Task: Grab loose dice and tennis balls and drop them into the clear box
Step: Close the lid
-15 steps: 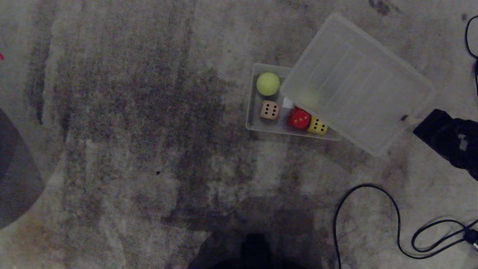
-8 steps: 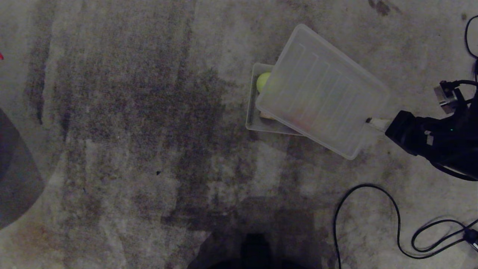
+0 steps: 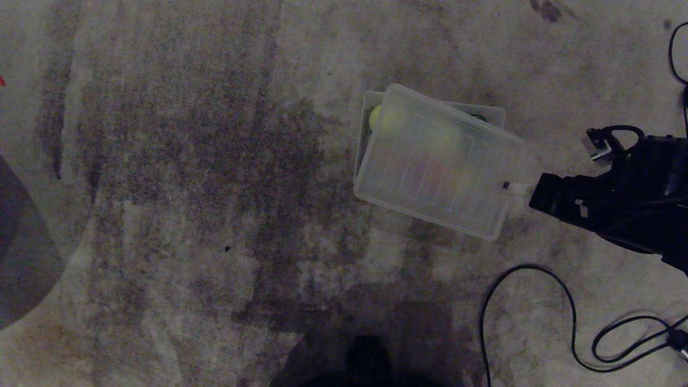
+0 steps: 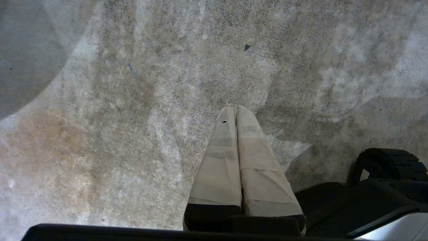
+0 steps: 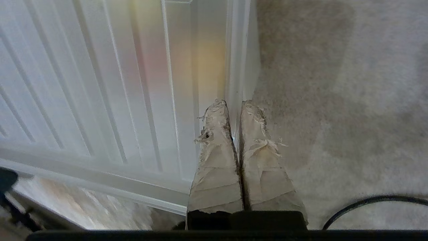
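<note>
A: Start close in. What's nearest the robot?

B: A loose black cable (image 3: 529,301) on the carpet (image 3: 161,215) to its right. The left gripper (image 4: 234,112) is parked over bare carpet, its taped fingers pressed together on nothing.

A: And the working arm?

B: The right gripper (image 3: 513,187) reaches in from the right, pinched tight on the near right edge of the ribbed lid (image 3: 438,161). The right wrist view shows the lid's rim caught between the two fingers.

A: Where's the clear box?

B: The clear box (image 3: 492,114) sits beyond and under the lid. The lid lies skewed over most of it; only the far rim and left end show.

A: So how far along?

B: Late, I'd judge. No loose toys lie on the carpet. One tennis ball (image 3: 376,115) peeks out at the box's far left corner, and red and yellow smudges through the plastic suggest dice inside, though I can't count them. What's left seems to be squaring the lid, seating it, and letting go.
</note>
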Motion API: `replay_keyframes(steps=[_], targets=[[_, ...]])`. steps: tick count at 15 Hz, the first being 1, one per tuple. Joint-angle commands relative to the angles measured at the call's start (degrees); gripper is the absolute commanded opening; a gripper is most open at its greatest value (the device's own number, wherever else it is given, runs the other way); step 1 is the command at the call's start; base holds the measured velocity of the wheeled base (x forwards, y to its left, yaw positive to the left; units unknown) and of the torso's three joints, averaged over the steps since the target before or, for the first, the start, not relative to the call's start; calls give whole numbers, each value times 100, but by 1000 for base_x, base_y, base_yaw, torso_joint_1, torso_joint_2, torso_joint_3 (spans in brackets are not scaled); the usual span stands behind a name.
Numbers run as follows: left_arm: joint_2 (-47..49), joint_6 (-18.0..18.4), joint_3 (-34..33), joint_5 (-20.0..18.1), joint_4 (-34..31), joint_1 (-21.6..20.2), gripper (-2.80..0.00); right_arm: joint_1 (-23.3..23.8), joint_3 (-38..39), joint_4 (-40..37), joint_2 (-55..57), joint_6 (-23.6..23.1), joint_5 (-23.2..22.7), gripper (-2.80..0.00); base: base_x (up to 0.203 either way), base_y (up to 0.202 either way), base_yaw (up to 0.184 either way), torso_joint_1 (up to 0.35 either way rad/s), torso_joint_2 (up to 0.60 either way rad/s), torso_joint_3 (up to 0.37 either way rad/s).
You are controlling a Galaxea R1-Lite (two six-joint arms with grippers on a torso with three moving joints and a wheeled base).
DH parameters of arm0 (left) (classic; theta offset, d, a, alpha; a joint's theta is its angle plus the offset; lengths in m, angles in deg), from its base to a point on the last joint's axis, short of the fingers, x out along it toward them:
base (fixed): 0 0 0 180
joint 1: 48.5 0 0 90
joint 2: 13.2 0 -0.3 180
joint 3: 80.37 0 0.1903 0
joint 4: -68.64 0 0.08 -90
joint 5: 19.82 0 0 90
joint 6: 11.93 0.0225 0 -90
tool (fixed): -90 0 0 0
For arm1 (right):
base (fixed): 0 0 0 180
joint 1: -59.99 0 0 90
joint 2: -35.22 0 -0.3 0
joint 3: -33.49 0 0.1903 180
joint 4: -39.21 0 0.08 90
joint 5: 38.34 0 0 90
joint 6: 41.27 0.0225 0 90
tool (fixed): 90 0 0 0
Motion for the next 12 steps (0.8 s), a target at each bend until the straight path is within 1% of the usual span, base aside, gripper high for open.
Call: replay_keyframes(steps=[1,2,4,5,6,8,12], targets=[[6,-2,-9,2,1,2,-280,82,-216,-173,229,-337,-49,-280,0,0,0,0,0,0],[6,-2,-9,2,1,5,-280,145,-279,-328,254,-500,-55,-280,0,0,0,0,0,0],[6,-2,-9,2,1,-2,-280,202,-366,-421,273,-585,-137,-280,0,0,0,0,0,0],[6,-2,-9,2,1,-4,-280,289,-443,-435,285,-628,-343,-280,0,0,0,0,0,0],[6,-2,-9,2,1,-4,-280,335,-485,-475,281,-789,-429,-280,0,0,0,0,0,0],[6,-2,-9,2,1,5,-280,355,-488,-653,223,-974,-451,-280,0,0,0,0,0,0],[6,-2,-9,2,1,-4,-280,475,-775,-703,284,-1225,-461,-280,0,0,0,0,0,0]])
